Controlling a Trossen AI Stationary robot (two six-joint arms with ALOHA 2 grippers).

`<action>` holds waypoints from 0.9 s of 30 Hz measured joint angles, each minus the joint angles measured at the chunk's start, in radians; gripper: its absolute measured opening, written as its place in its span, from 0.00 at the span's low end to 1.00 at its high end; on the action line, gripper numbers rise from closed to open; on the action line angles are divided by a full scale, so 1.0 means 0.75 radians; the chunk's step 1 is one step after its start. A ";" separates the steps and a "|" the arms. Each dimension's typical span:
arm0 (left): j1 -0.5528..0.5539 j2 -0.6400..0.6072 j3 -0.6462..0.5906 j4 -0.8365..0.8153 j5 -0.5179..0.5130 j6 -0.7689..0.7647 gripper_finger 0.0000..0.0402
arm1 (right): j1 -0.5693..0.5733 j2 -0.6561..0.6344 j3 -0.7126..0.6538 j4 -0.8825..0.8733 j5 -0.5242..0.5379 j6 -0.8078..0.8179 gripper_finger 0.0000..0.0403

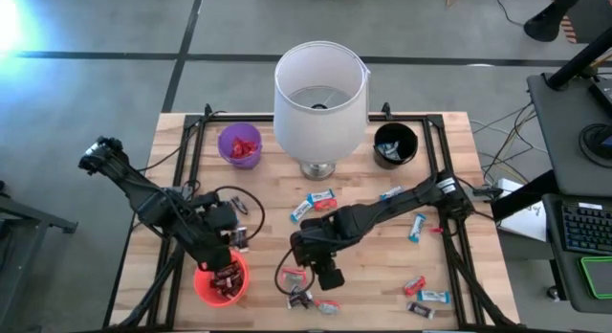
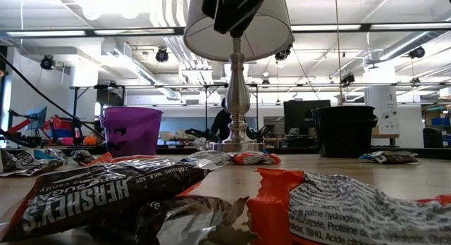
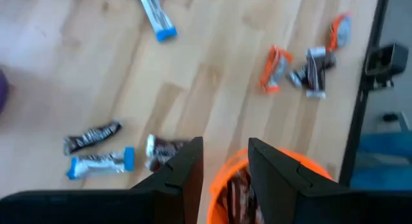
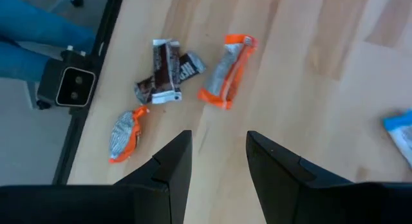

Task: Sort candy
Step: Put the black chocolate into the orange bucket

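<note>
Wooden tabletop (image 1: 363, 247) carries scattered candy, three cups and a white-shaded lamp (image 1: 320, 103), taken as landmark. Nearest the front edge, on the lamp's near side, lies a small cluster of candy (image 4: 168, 71): dark brown wrappers touching each other, an orange-ended one (image 4: 230, 69) just beside them, another orange-ended piece (image 4: 125, 134) a little apart. Right gripper (image 4: 217, 161) hovers over bare wood near this cluster, fingers apart, nothing between them. Left gripper (image 3: 224, 169) sits to the near left of the lamp, directly above the red cup (image 1: 221, 280), which holds dark-wrapped bars; fingers apart, nothing visibly gripped. Beside that cup lie a dark bar (image 3: 92, 137), a blue-and-white bar (image 3: 102, 162) and another dark one. More blue-and-white pieces (image 1: 314, 203) lie just in front of the lamp base, others near right of it (image 1: 417, 228). Purple cup (image 1: 240, 145), with red pieces inside, stands just left of the lamp; black cup (image 1: 395, 144) just right of it. Beyond: workshop room.
</note>
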 joint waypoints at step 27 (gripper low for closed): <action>0.006 -0.005 -0.010 -0.108 -0.046 -0.073 0.26 | 0.018 0.001 -0.341 0.635 -0.256 0.004 0.35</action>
